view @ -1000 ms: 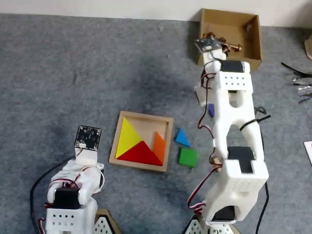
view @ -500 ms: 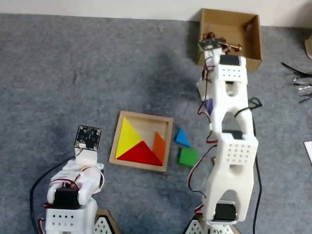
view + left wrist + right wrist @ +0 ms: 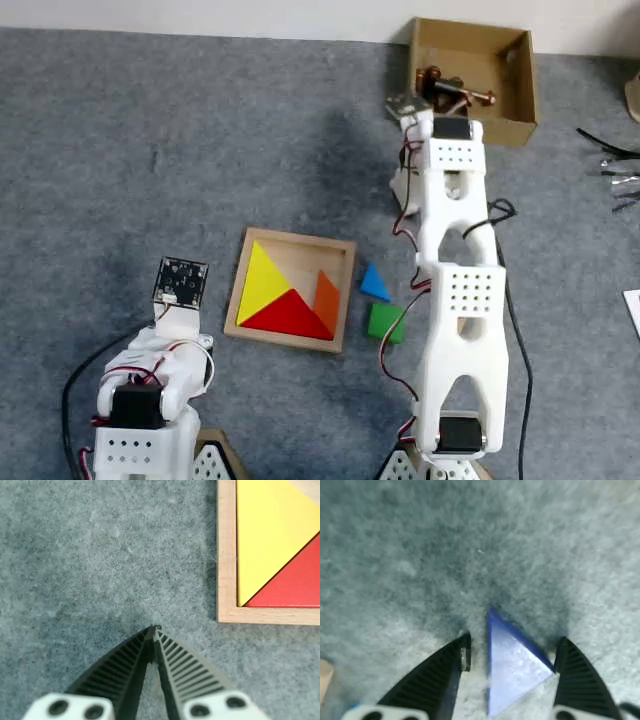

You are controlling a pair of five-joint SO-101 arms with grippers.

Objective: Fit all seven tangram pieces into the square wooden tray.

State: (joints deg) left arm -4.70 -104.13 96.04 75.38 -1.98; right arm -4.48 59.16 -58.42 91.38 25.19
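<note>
The square wooden tray (image 3: 347,291) holds a yellow triangle (image 3: 262,280), a red triangle (image 3: 290,315) and an orange piece (image 3: 327,292). To its right on the carpet lie a blue triangle (image 3: 373,282) and a green square (image 3: 385,322). My right arm (image 3: 450,200) stretches far out toward the cardboard box. Its gripper (image 3: 514,647) is open, with a dark blue triangle (image 3: 512,670) lying between the fingers. My left gripper (image 3: 154,630) is shut and empty, just off the tray's (image 3: 226,555) near left corner, close to the yellow triangle (image 3: 270,530) and the red triangle (image 3: 295,585).
A cardboard box (image 3: 520,75) with copper-coloured metal parts stands at the back right, just beyond the right arm's wrist. Loose cables (image 3: 610,160) lie at the right edge. Grey carpet (image 3: 150,150) covers the table, open on the left and in the middle.
The right arm has swung to the left, and now covers the dark blue triangle in the high view. The left arm and the tray have not moved.
</note>
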